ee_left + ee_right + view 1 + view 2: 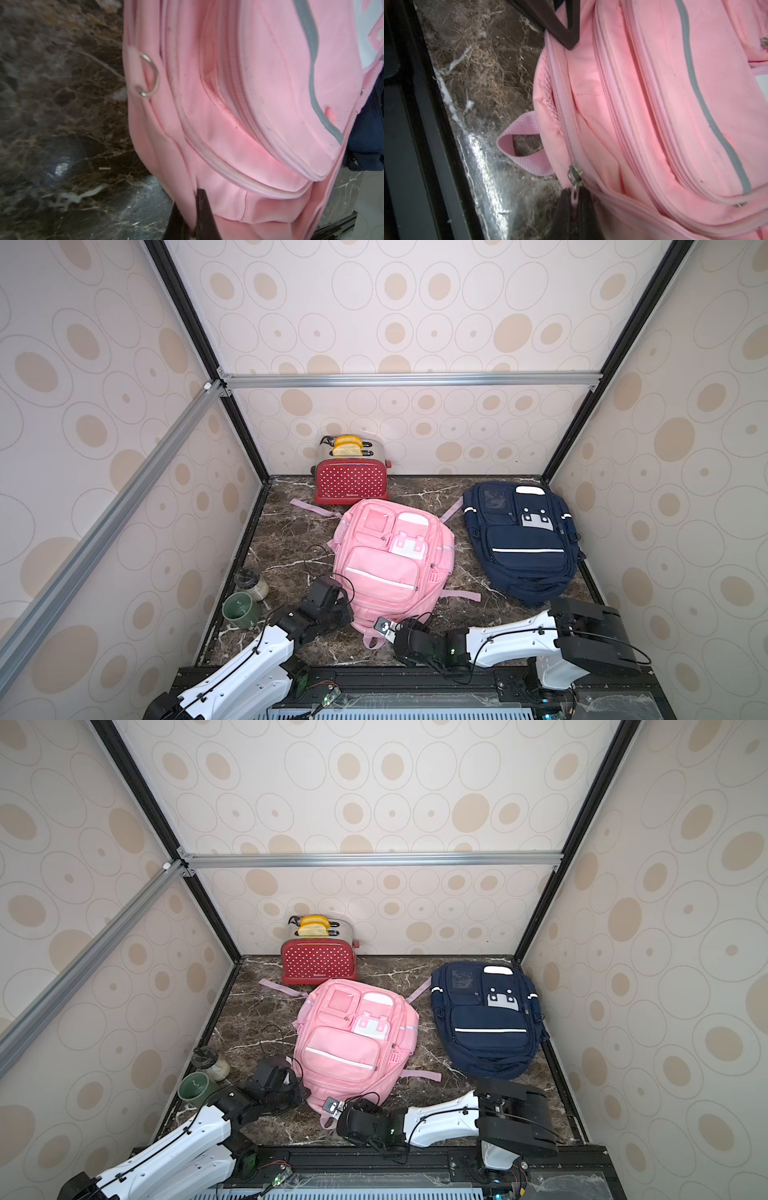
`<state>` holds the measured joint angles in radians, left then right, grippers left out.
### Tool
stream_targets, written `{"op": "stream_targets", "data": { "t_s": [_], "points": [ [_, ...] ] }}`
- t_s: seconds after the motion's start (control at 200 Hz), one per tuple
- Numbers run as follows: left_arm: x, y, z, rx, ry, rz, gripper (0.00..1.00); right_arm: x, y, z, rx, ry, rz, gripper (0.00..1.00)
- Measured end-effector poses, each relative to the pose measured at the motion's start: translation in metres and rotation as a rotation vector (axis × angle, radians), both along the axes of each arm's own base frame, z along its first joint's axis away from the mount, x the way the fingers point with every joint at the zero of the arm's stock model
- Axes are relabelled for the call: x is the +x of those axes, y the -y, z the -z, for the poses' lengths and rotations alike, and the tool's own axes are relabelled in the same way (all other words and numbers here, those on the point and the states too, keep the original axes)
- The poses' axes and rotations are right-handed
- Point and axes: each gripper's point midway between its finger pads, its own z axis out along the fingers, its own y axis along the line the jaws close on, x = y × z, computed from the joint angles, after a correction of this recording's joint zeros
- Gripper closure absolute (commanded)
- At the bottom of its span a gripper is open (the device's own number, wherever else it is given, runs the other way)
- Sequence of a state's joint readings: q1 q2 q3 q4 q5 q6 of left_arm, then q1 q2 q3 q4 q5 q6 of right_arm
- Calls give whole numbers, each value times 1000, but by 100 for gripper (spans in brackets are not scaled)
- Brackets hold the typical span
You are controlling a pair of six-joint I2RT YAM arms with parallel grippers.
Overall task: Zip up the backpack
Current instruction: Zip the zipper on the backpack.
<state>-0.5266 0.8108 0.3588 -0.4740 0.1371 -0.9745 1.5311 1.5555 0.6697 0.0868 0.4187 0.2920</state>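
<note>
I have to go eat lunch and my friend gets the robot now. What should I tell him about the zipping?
Left tool: shut, pinching fabric at the edge of the pink backpack.
Right tool: shut on the zipper pull, just below the metal slider.
Pink backpack lies flat mid-table; the navy backpack beside it is untouched.
Done: both grips set.
Left: the compartment gapes, lining showing; draw the slider along the track to close it.
</note>
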Motion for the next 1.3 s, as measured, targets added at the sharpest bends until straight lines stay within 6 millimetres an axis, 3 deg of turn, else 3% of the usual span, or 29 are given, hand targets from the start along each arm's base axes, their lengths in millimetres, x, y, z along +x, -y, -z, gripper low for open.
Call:
{"op": "stream_targets", "data": {
  "t_s": [0.105,0.536,0.706,1.042,1.152,1.202,1.237,1.297],
  "points": [
    [2,-4,1,24,-3,-5,100,6,15,3,-19,-5,33,100],
    [8,-1,-9,34,26,26,100,17,35,-11,71,-50,99,100],
    [13,-24,-4,149,40,-23,100,25,63,6,0,-45,148,100],
    [20,-36,-4,239,54,-33,100,24,48,26,-62,-65,145,100],
    [21,-39,-7,243,66,-39,93,25,45,25,-59,-64,145,100],
    [21,-39,-9,240,76,-37,85,25,45,25,-59,-64,145,100],
    [21,-39,-11,238,86,-37,73,25,45,25,-59,-63,146,100],
    [22,-42,-14,240,113,-49,68,25,46,25,-59,-61,147,100]
  ]
}}
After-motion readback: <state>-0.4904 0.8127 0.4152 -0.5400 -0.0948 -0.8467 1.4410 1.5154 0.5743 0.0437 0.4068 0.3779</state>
